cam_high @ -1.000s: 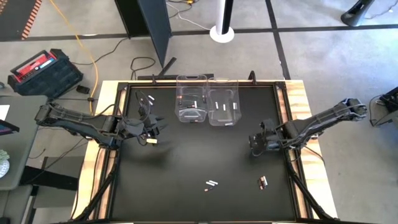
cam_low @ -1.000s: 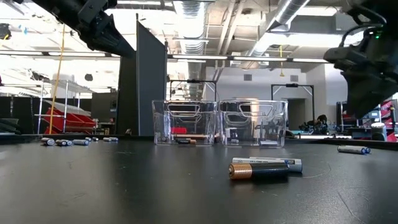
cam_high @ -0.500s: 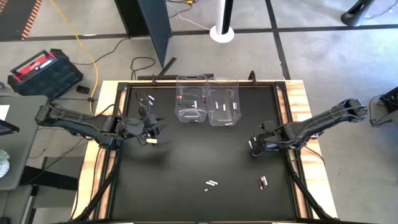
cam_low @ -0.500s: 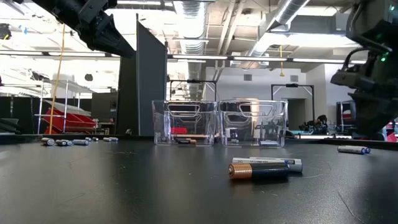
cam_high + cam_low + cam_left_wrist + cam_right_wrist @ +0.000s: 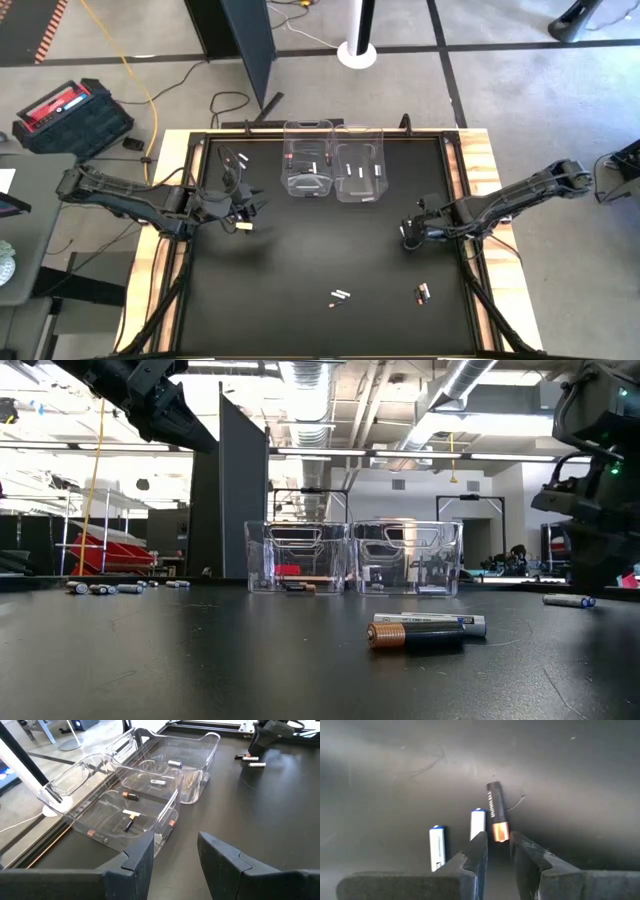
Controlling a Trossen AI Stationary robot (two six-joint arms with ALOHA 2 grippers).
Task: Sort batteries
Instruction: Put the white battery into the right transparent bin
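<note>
From the high view, you are partway through. Two clear bins stand side by side at the far edge of the table, and each already holds a few batteries. Loose cells remain: a small group near the front edge, three toward the front right corner, and a few near the far left corner. The left gripper hangs over the left part of the table, near the left bin. The right gripper sits low toward the right edge. The middle of the table is bare, so you have room to travel.

From the low view, a dark copper-ended battery lies with a pale one just behind it, well short of the bins. More cells lie along the left, and two lie at the right.

In the left wrist view, the left gripper has its jaws spread and holds nothing. The nearer bin holds dark cells, the farther one pale ones.

In the right wrist view, the right gripper has its jaws apart, flanking the copper end of a dark battery lying on the table, not visibly pinching it. Two white cells lie just beside it, so you have little slack on that side.
</note>
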